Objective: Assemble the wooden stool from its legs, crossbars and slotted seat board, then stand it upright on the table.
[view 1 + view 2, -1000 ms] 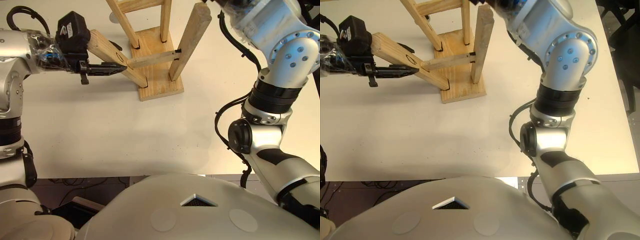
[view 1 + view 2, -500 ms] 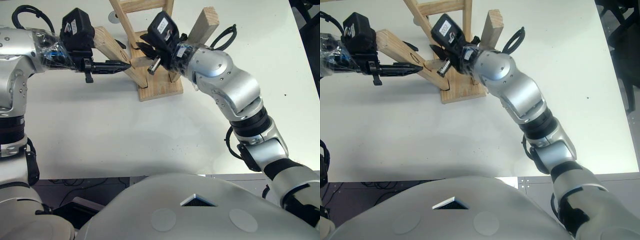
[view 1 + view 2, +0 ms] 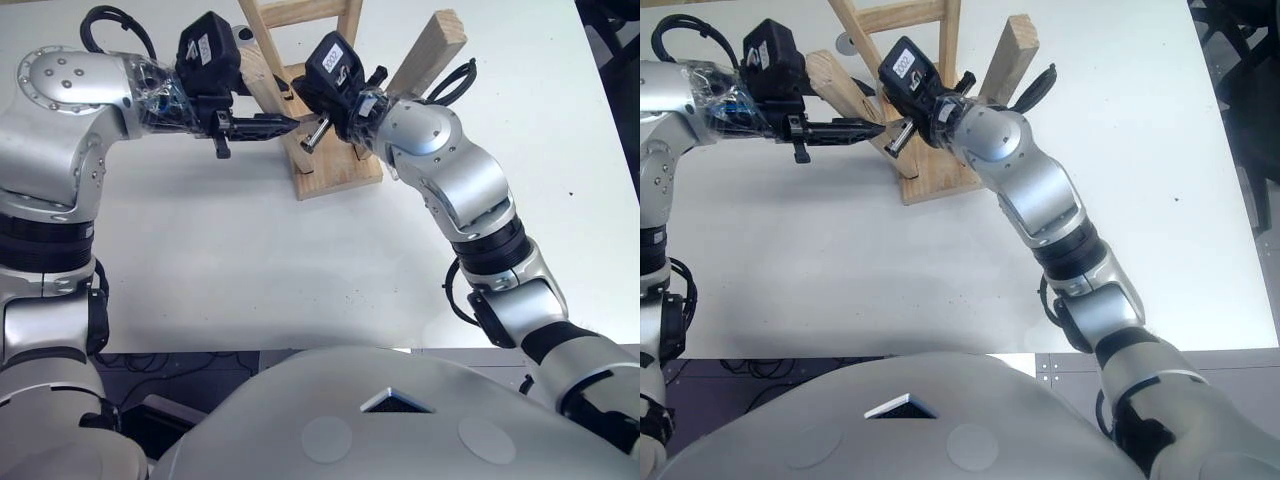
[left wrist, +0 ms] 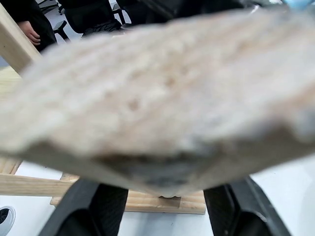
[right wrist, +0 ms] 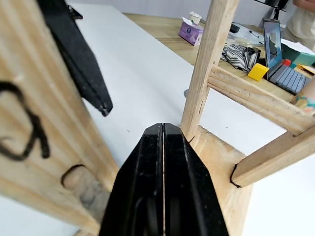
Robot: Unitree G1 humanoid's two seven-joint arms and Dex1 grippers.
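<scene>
The wooden stool lies upside down on the white table (image 3: 250, 270), its seat board (image 3: 345, 178) flat and its legs pointing up. My left gripper (image 3: 292, 121) is shut on the slanting near leg (image 3: 835, 85), which carries a black mark (image 5: 24, 123). One left finger (image 5: 81, 59) lies along that leg. My right gripper (image 5: 163, 129) is shut on nothing, its tips between the legs well above the seat board, close to the left fingertips. A thick leg (image 3: 432, 50) rises behind the right wrist. Two far legs joined by a crossbar (image 3: 300, 10) stand at the back.
A small grey disc (image 3: 845, 43) lies on the table behind the stool. Open white tabletop stretches in front of the stool and to its right, down to the near edge (image 3: 200, 352). Another table with clutter (image 5: 231, 46) stands far behind.
My right arm has swung down from high on the right to between the stool's legs. The left gripper and the stool have shifted to the right.
</scene>
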